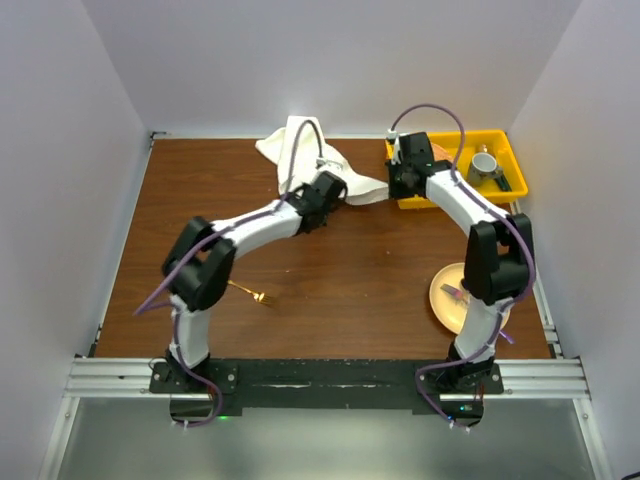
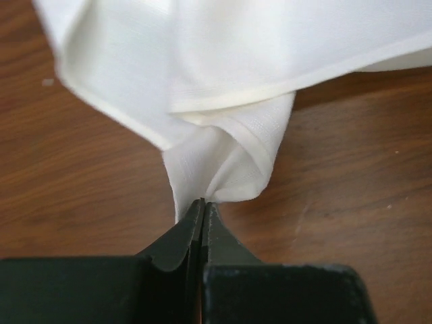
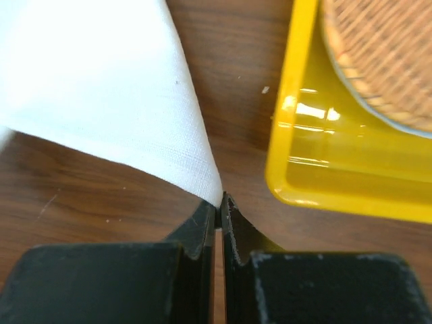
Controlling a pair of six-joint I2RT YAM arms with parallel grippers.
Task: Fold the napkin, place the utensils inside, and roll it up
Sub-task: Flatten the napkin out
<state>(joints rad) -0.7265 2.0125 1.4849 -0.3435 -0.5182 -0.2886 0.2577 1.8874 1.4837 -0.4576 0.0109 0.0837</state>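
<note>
**Off-white napkin (image 1: 274, 148) pinched at two points, not yet folded**

I have the napkin bunched at the far middle of the table (image 1: 360, 270), just left of the yellow tray (image 1: 512, 158). My left gripper (image 2: 202, 206) is closed on a gathered fold of hem, with the cloth puckering up out of the fingertips. My right gripper (image 3: 219, 201) is closed too, with a single flat corner running into its tips. I read that as a pinch, though the bite looks so shallow on the wrist view that it may be only just caught.

The cloth is light and limp. It will drape, crease and follow whichever point I pull, and it will not hold any shape by itself. I judge the corners are the right places to hold it, drawn apart so it spreads flat before folding. The left grip has several layers in it, so I would expect that side to open unevenly.

The fork (image 1: 254, 295) lies near my left arm's elbow, well apart from the napkin. It is thin and hard, and likely slippery to pick up off the wood.
</note>
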